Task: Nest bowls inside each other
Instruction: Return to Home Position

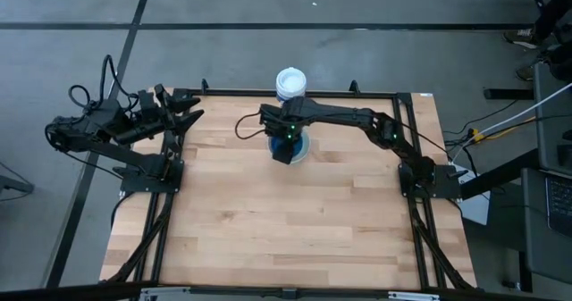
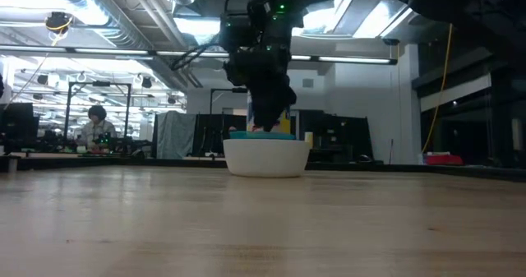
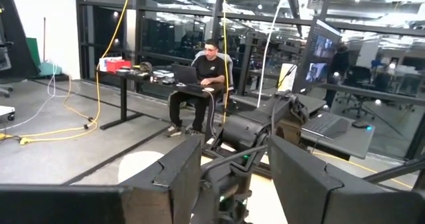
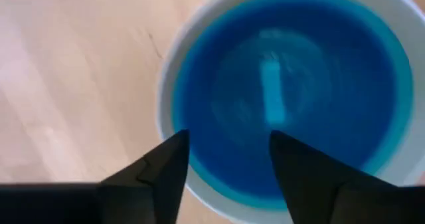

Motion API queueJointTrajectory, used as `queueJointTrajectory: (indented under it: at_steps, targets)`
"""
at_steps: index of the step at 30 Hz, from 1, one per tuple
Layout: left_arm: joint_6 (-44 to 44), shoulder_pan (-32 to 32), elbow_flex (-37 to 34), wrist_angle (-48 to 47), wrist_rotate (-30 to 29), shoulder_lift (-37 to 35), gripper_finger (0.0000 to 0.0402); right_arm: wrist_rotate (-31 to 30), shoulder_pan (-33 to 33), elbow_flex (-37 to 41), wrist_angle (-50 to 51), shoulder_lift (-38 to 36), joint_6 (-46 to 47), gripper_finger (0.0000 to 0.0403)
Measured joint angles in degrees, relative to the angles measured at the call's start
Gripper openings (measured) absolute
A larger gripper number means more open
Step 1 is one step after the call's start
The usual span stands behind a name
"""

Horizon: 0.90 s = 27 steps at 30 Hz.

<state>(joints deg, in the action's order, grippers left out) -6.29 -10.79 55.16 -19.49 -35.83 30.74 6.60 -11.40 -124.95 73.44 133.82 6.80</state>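
Note:
A stack of nested bowls stands on the table's far middle. Its outermost is the white bowl (image 2: pixel 265 158) (image 4: pixel 165 98), with a blue bowl (image 4: pixel 299 71) innermost on top. A teal rim (image 2: pixel 245 134) shows just above the white one in the low view. My right gripper (image 4: pixel 229 141) (image 1: pixel 285 149) points straight down over the stack, open, its fingertips over the blue bowl's inside near the rim with nothing between them. My left gripper (image 3: pixel 234 151) (image 1: pixel 192 113) waits open and level at the table's far left corner.
A white-lidded cylindrical container (image 1: pixel 290 82) stands just past the bowls at the table's far edge. The wooden tabletop (image 1: pixel 286 221) stretches toward the near edge. A person sits at a desk in the room beyond.

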Motion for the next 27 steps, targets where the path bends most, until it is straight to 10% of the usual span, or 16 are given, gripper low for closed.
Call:
queueJointTrajectory:
  at_steps: [11, 20, 27]
  targets:
    - [2.4, 0.0, 0.0, -0.8, 2.0, -2.6, 0.0171, 3.1, 0.9, 4.0, -0.3, -9.7, -5.9, 0.0200]
    - [0.6, 0.0, -3.0, -7.6, 3.8, -10.2, 0.0171, 12.7, 0.8, 50.8, -36.4, -51.0, 2.6, 0.0134]
    - [-0.7, 3.3, -18.2, 14.2, 6.4, -7.6, 0.0171, 12.8, 0.7, 80.1, -79.0, -74.7, 12.1, 0.0112]
